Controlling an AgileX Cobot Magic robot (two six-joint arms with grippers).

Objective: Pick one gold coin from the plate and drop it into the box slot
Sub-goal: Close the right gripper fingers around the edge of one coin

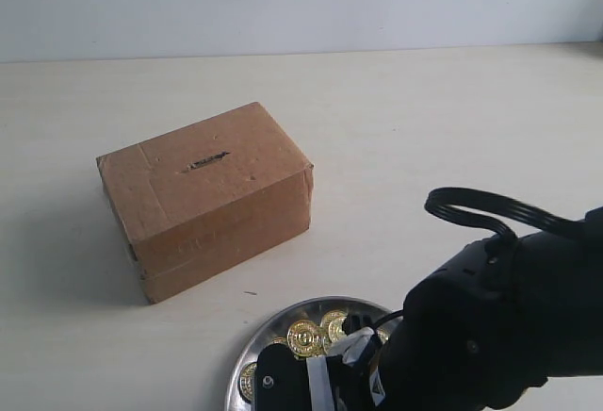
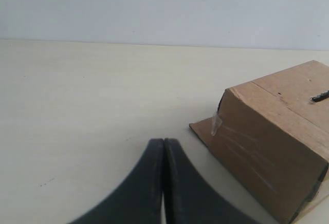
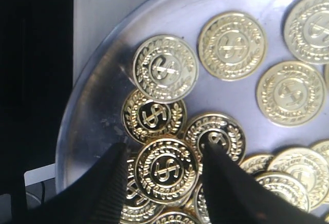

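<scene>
- Right gripper (image 3: pixel 164 151) is nearest, down in the plate (image 3: pixel 97 95). Its fingers are spread, one on each side of a gold coin (image 3: pixel 165 171); released, nothing grasped yet.
- That coin lies flat on top of other coins (image 3: pixel 231 44) heaped near the plate's edge and overlaps at least two neighbours. Can't tell whether the fingertips touch it.
- Plate sits on the table (image 1: pixel 424 119) at the near edge of the exterior view, in front of the box (image 1: pixel 203 194) and apart from it. The right arm (image 1: pixel 509 326) covers much of it.
- Box rests on the table with the slot (image 1: pixel 205 160) in its top face, facing up. Nothing in or over the slot.
- Left gripper (image 2: pixel 163 149) is clenched, fingers pressed together, holding nothing. It is raised well above the table, beside one end of the box, and not seen in the exterior view.
- Progress: early. The approach to a coin looks done. Grasp, lift, carry to the box, line up with the slot and drop are all left.
- Next is likely closing on the coin. Risks: dragging the neighbours underneath, or the flat coin slipping off the tips.
- No coin seen on or at the box.
</scene>
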